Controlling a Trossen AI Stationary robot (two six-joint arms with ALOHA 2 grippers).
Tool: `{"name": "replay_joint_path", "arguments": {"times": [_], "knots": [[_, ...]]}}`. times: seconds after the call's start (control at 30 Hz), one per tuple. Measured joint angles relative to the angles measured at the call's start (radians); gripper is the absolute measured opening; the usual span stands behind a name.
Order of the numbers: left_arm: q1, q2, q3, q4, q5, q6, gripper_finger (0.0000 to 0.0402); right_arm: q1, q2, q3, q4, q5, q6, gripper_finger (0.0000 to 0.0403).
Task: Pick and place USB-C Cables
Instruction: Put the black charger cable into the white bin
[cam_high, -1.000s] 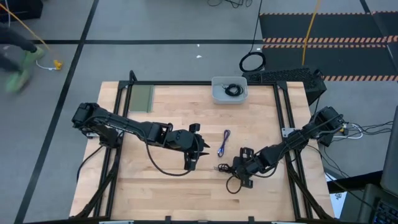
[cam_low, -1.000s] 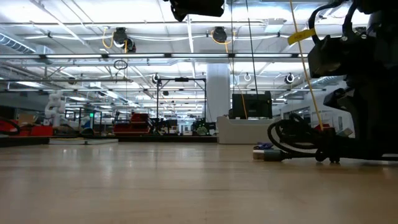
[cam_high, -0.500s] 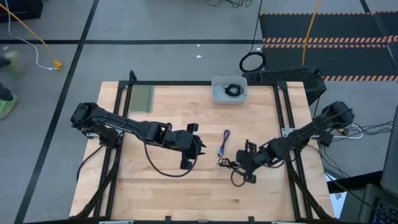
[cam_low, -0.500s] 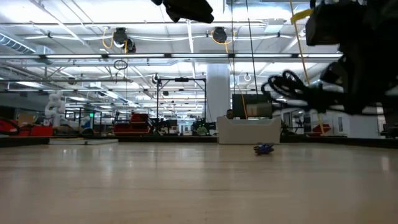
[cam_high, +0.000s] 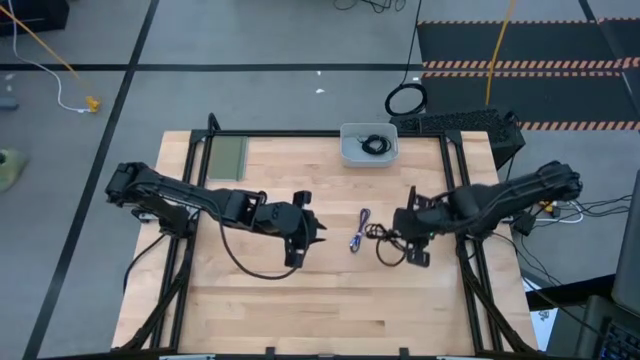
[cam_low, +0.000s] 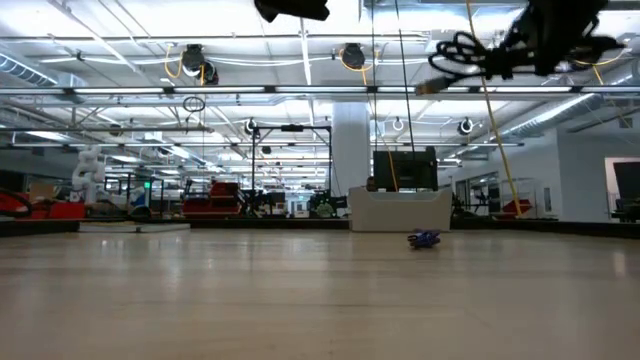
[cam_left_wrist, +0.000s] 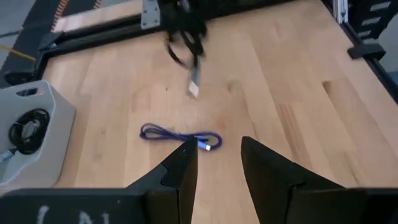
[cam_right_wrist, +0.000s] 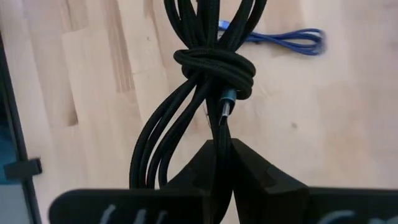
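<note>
Above the desk (cam_high: 300, 310), right end effector (cam_high: 400, 233) clamps a black coiled cable (cam_right_wrist: 208, 81), lifted. Left end effector (cam_high: 312, 232) hovers, fingers apart, beside blue cable (cam_high: 359, 230).

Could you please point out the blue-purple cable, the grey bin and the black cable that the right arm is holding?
blue-purple cable (cam_high: 358, 231): high view, middle of its folded length.
grey bin (cam_high: 347, 150): high view, bare left part of its floor.
held black cable (cam_right_wrist: 214, 65): right wrist view, on the knot wrapped around the bundle.
</note>
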Motion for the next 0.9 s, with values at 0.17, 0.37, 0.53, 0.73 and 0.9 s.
{"name": "replay_joint_path", "arguments": {"times": [0.17, 0.37, 0.53, 0.73, 0.9], "knots": [[0.0, 0.002, 0.0, 0.0, 0.0, 0.0, 0.0127, -0.05, 0.011, 0.145, -0.158, 0.001, -0.063, 0.0018], [0.0, 0.003, 0.0, 0.0, 0.0, -0.003, 0.0127, -0.097, 0.01, 0.238, -0.278, 0.0, -0.094, 0.0018], [0.0, 0.003, 0.0, 0.002, 0.0, -0.002, 0.0127, -0.134, 0.009, 0.264, -0.356, -0.032, -0.129, 0.0018], [0.0, 0.003, 0.0, 0.001, 0.0, 0.001, 0.0127, -0.175, 0.006, 0.264, -0.36, -0.049, -0.153, 0.0018], [0.0, 0.003, 0.0, 0.001, 0.0, 0.001, 0.0127, -0.23, 0.026, 0.264, -0.346, -0.049, -0.207, 0.0018]]}}
